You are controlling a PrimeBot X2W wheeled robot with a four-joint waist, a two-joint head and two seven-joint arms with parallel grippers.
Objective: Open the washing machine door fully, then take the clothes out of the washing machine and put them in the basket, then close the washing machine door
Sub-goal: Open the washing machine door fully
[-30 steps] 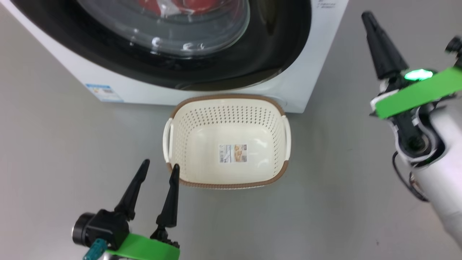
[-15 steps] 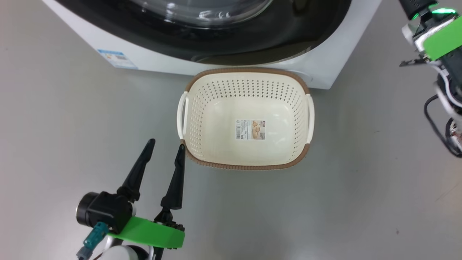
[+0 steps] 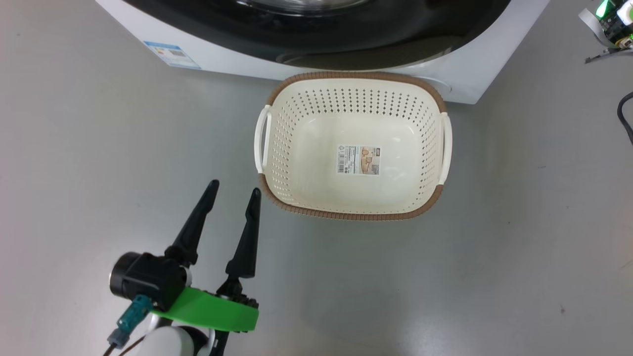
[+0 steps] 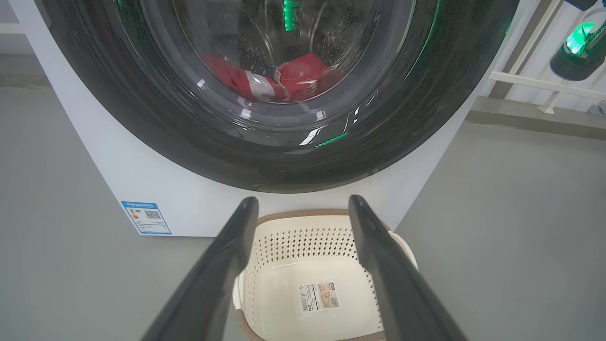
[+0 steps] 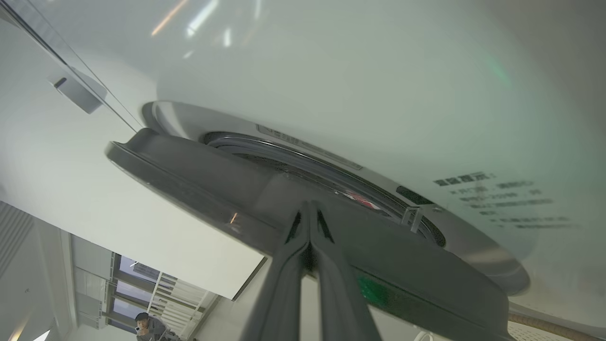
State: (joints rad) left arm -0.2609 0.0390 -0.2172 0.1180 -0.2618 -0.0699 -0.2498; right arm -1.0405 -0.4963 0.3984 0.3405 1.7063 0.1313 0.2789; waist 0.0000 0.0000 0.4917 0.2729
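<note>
The washing machine (image 3: 237, 62) stands at the top of the head view, its door (image 3: 371, 29) showing as a glossy black rim. Through the door's glass (image 4: 284, 57) the left wrist view shows the red clothes (image 4: 303, 76) in the drum. In the right wrist view the door (image 5: 213, 184) stands slightly ajar from the white front (image 5: 331, 71), with a red sliver of clothes (image 5: 362, 200) in the gap. My right gripper (image 5: 310, 208) is shut, its tips against the door's grey edge. The cream basket (image 3: 356, 75) sits before the machine. My left gripper (image 3: 234, 188) is open by its near left corner.
Grey floor (image 3: 99, 148) surrounds the basket. A blue sticker (image 3: 173, 54) marks the machine's lower corner. Part of my right wrist with a green light (image 3: 606, 10) shows at the top right, with a cable (image 3: 624, 116) below. A person (image 5: 147, 324) stands far off.
The head camera has shifted, so the machine and basket sit higher and further right in the picture. My right arm has gone toward the top right corner. Both grippers keep their states.
</note>
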